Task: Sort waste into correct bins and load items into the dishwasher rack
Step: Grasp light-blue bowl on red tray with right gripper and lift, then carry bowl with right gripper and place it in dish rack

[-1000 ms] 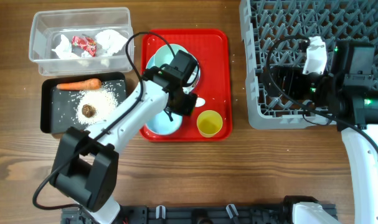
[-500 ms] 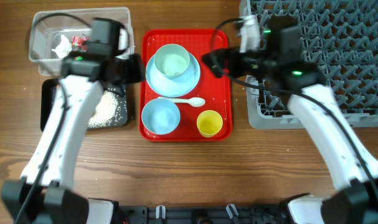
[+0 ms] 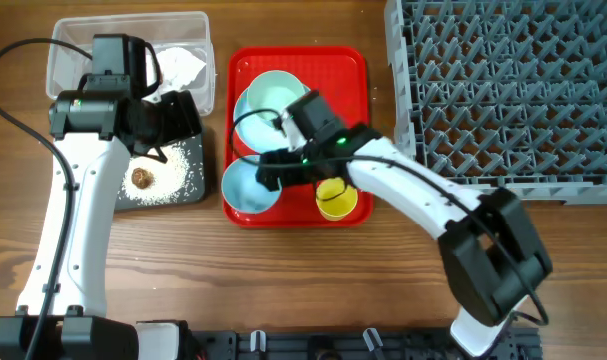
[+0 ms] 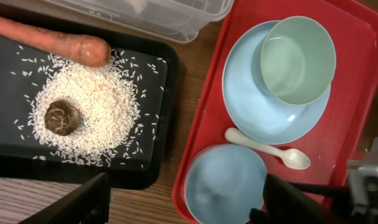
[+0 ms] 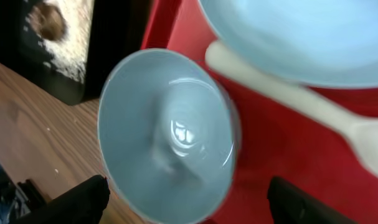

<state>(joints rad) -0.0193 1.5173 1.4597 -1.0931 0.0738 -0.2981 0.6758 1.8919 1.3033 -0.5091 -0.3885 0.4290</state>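
Note:
My right gripper is open, with one finger on each side of the front pale blue bowl on the red tray. One finger touches the bowl. Behind it lie the white spoon and the plate, which carries the second bowl. The yellow cup stands beside my right arm. My left gripper hangs open and empty above the black tray. That tray holds the carrot, rice and a brown lump. A napkin lies in the clear tub.
The grey dishwasher rack fills the back right, with its front edge near the red tray's right side. My left arm covers part of the clear tub and black tray from above. Bare wooden table lies in front of the trays.
My left arm swung from the red tray over to the bins, and its jaws opened. My right arm came from the rack down to the front bowl.

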